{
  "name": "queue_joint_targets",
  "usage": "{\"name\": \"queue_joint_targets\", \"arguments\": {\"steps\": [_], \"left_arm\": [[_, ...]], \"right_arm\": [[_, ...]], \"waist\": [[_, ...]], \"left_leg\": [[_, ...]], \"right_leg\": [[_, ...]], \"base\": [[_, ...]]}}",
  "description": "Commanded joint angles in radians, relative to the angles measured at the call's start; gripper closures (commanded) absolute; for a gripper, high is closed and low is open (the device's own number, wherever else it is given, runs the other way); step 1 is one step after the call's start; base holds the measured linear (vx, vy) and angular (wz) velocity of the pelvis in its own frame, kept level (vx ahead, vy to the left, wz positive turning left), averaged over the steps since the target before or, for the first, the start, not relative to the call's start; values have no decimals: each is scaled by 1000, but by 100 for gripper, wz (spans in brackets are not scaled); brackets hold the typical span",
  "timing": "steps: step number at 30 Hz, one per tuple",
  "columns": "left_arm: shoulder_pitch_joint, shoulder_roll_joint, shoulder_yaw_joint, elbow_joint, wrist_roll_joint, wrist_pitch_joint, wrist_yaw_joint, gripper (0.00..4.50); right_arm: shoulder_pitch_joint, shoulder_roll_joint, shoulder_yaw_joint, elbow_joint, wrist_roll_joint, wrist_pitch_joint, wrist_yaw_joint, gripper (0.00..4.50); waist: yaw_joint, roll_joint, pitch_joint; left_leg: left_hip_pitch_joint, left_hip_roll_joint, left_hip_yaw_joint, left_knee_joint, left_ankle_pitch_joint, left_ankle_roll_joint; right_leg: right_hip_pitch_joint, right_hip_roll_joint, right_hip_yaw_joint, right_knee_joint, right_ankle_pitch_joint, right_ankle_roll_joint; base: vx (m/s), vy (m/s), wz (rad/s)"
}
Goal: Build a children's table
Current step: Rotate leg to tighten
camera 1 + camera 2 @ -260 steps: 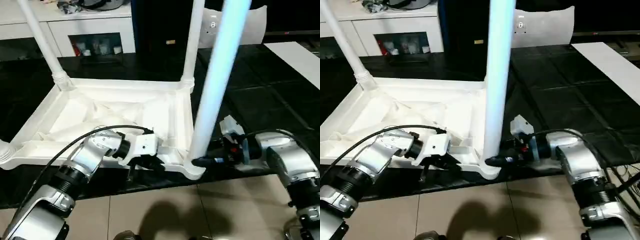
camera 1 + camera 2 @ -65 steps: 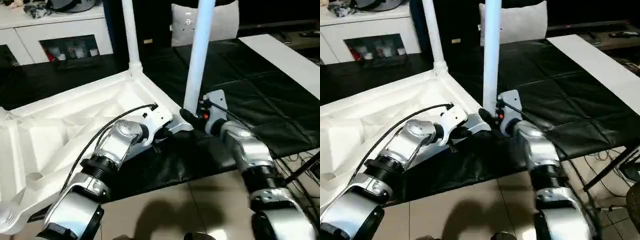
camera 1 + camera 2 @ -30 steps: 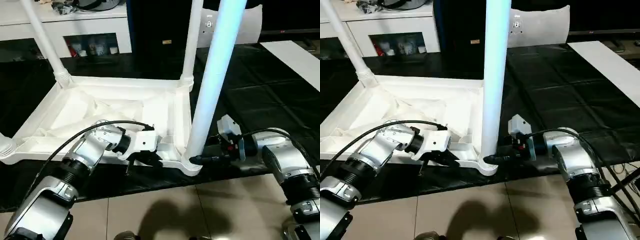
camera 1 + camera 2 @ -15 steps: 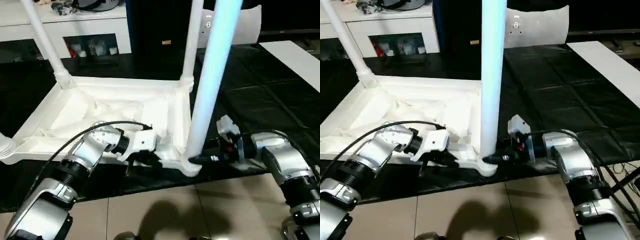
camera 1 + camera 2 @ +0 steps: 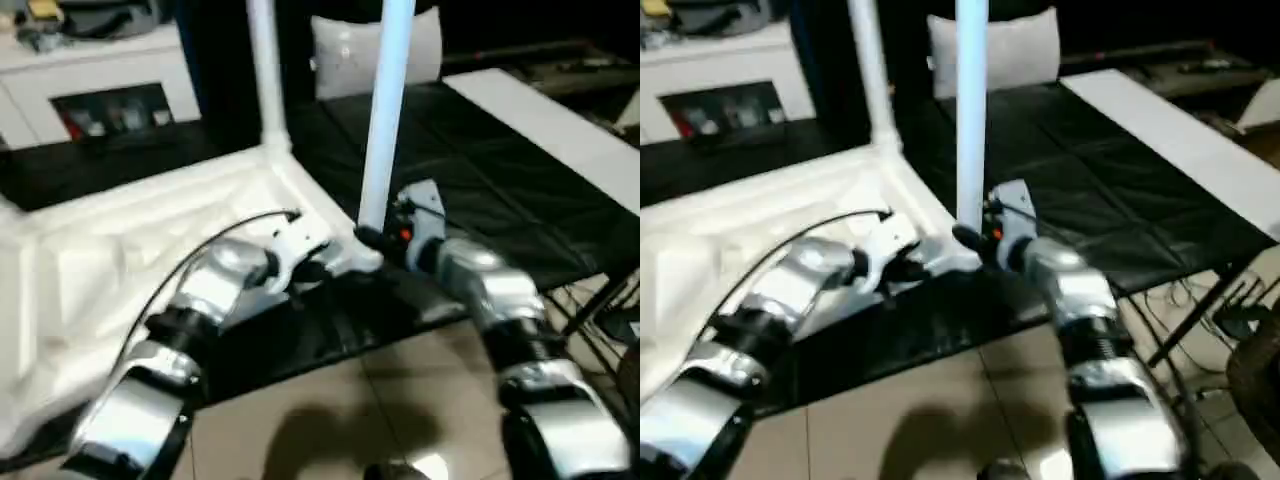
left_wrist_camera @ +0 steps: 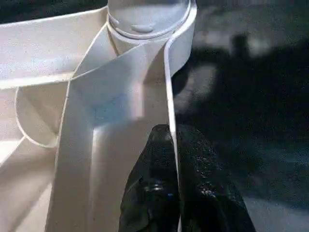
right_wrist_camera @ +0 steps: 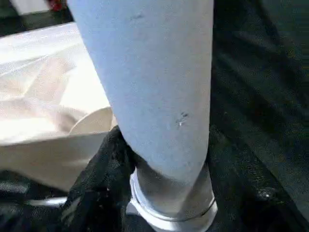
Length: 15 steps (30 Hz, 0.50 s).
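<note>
Black mat [image 5: 480, 180]; leg [image 7: 159, 96] in right tool [image 7: 159, 193].

mat [image 5: 480, 190]: black, creased into squares, spread beneath my work and running far to my right
floor [image 5: 330, 410]: beige tiles on the near side of the mat, with my shadow on them
cabinet [image 5: 110, 75]: white, past the mat's far left edge, small items in an open shelf
board [image 5: 545, 120]: long white strip lying on the mat's far right part
panel [image 5: 1015, 45]: white, upright past the mat's far edge
</note>
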Motion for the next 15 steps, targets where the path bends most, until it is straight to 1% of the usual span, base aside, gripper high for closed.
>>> {"name": "queue_joint_targets", "arguments": {"steps": [1,2,3,4,5,6,7,8,9,10,11,12,13,14,15], "left_arm": [[-38,-60,-30,-21,-14,-21,-3,450],[-41,-62,-30,-19,-11,-21,0,450],[-43,-63,-32,-14,-7,-24,4,450],[-44,-61,-33,-12,-4,-31,4,450],[-42,-53,-33,-3,2,-56,4,450],[-41,-51,-32,-1,3,-64,3,450],[-41,-51,-32,-1,3,-64,3,450],[-37,-42,-35,-1,2,-82,-12,450],[-35,-36,-37,0,0,-95,-21,450],[-20,-10,-57,-11,1,-131,-77,450],[-14,2,-66,-15,5,-143,-97,450],[-12,5,-68,-15,6,-146,-101,450],[-9,12,-73,-16,9,-153,-112,450],[2,36,-90,-23,15,-191,-153,450],[14,63,-105,-34,16,-222,-201,450]], "right_arm": [[-24,72,14,33,38,-10,9,189],[-21,72,12,25,37,-14,20,189],[-18,67,14,20,34,-16,26,182],[-15,60,19,14,30,-16,32,153],[-5,36,30,6,19,-32,43,153],[-1,28,31,2,17,-41,49,145],[-1,28,31,2,17,-41,49,142],[8,10,26,-9,22,-46,66,128],[13,-1,21,-15,26,-51,76,128],[34,-47,25,-36,20,-77,122,112],[44,-72,33,-40,13,-96,158,97],[46,-78,35,-41,11,-101,166,97],[53,-93,40,-44,7,-113,188,91],[76,-137,46,-71,9,-126,268,91],[106,-187,57,-111,15,-136,356,81]], "waist": [[17,-6,-72],[20,-4,-73],[26,-5,-73],[31,-1,-75],[37,-3,-75],[41,-1,-76],[45,-1,-76],[51,-1,-78],[57,-1,-79],[59,2,-80],[66,5,-80],[70,2,-79],[76,2,-78],[80,4,-77],[91,0,-76]], "left_leg": [[-1,29,-13,-70,-301,57],[-1,30,-12,-70,-289,63],[-5,31,-12,-70,-262,73],[-3,31,-11,-69,-247,76],[-4,32,-9,-69,-223,81],[-6,32,-9,-68,-208,86],[-5,31,-8,-67,-204,88],[-4,33,-8,-66,-188,90],[-3,34,-8,-66,-175,95],[-3,35,-7,-66,-167,96],[-3,36,-7,-65,-165,103],[-2,37,-5,-66,-168,105],[-1,37,-6,-66,-171,102],[2,38,-4,-67,-183,98],[3,40,-4,-68,-205,98]], "right_leg": [[54,-60,39,-84,-415,-168],[55,-61,41,-81,-389,-178],[59,-60,42,-75,-349,-193],[60,-60,43,-73,-329,-200],[62,-60,45,-67,-288,-215],[64,-59,45,-65,-264,-222],[64,-61,45,-65,-262,-222],[66,-62,46,-61,-248,-227],[66,-60,46,-59,-225,-233],[66,-60,47,-56,-209,-237],[66,-61,47,-55,-195,-239],[65,-60,48,-54,-185,-243],[66,-60,48,-54,-189,-242],[63,-61,49,-55,-203,-244],[66,-61,48,-59,-229,-233]], "base": [[0,0,0],[0,0,0],[0,0,0],[0,0,0],[0,0,0],[0,0,0],[0,0,0],[0,0,0],[0,0,0],[0,0,0],[0,0,0],[0,0,0],[0,0,0],[0,0,0],[0,0,0]]}}
